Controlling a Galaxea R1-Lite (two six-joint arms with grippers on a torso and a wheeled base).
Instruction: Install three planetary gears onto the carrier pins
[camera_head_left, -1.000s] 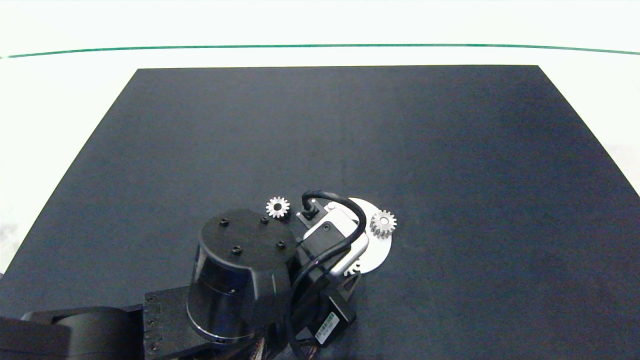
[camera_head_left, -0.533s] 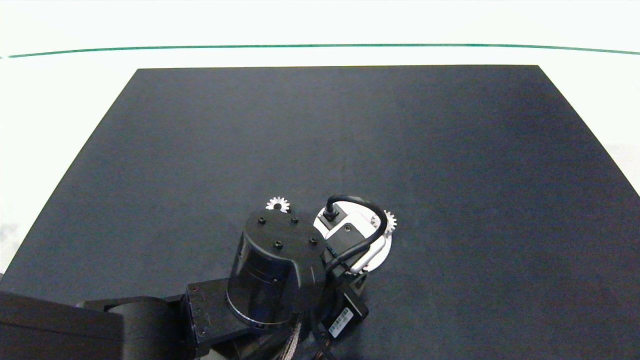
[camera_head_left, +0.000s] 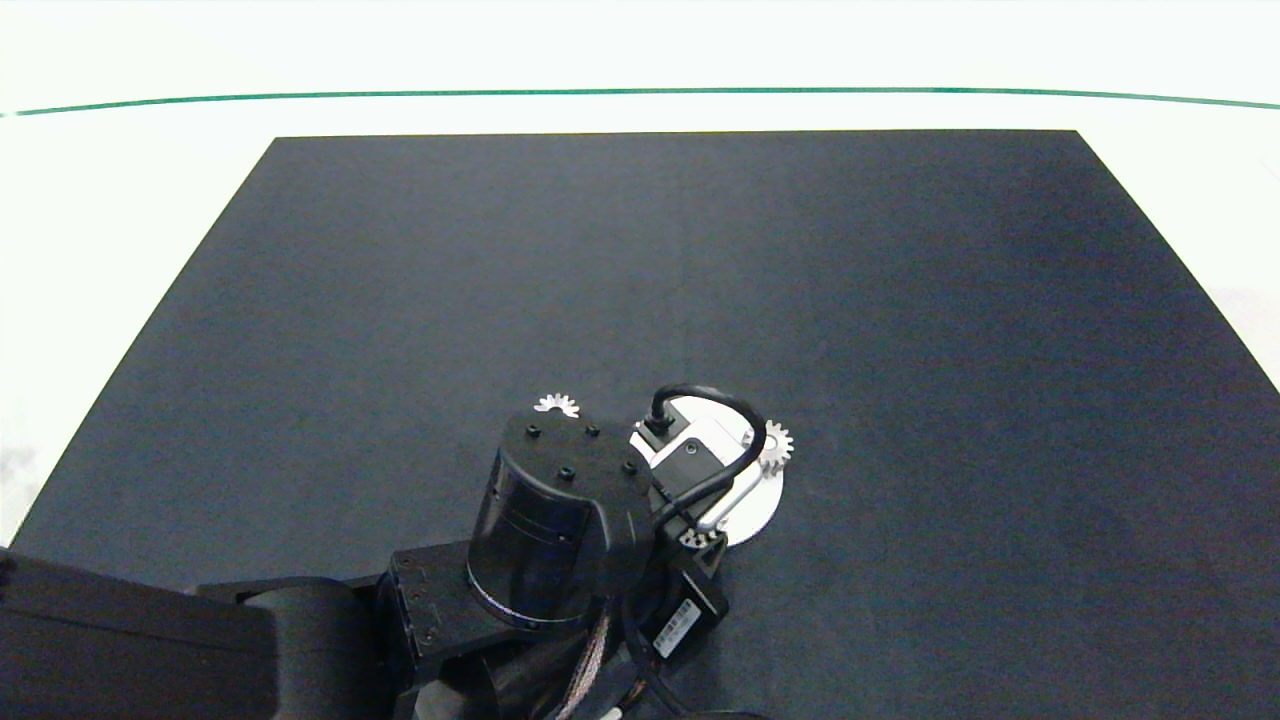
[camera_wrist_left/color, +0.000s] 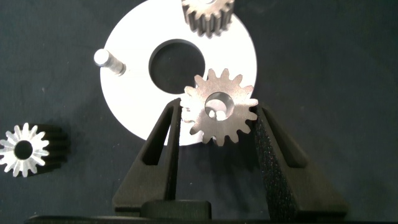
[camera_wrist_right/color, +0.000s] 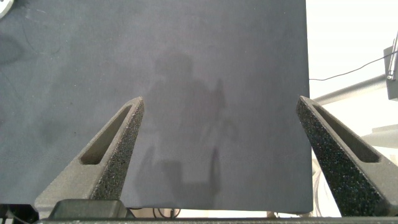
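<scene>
My left gripper (camera_wrist_left/color: 219, 113) is shut on a silvery planetary gear (camera_wrist_left/color: 235, 127), held over the near edge of the white carrier disc (camera_wrist_left/color: 134, 93). Something white shows through the gear's centre hole; I cannot tell whether the gear sits on a pin. One bare carrier pin (camera_wrist_left/color: 103, 58) stands on the disc. A second gear (camera_wrist_left/color: 208, 14) sits at the disc's right edge, also seen in the head view as gear (camera_head_left: 777, 444). A third gear (camera_wrist_left/color: 23, 149) lies loose on the mat beside the disc, half hidden behind the left arm as gear (camera_head_left: 556, 404). My right gripper (camera_wrist_right/color: 221, 106) hangs open over bare mat.
The dark mat (camera_head_left: 700, 260) covers the white table (camera_head_left: 120, 200). The left arm (camera_head_left: 560, 530) comes in from the lower left and hides most of the disc (camera_head_left: 755, 510) in the head view. A mat edge (camera_wrist_right/color: 307, 93) runs near the right gripper.
The left arm has come down and shifted a little over the disc with the gear. It now hides more of the loose gear and of the gear on the disc.
</scene>
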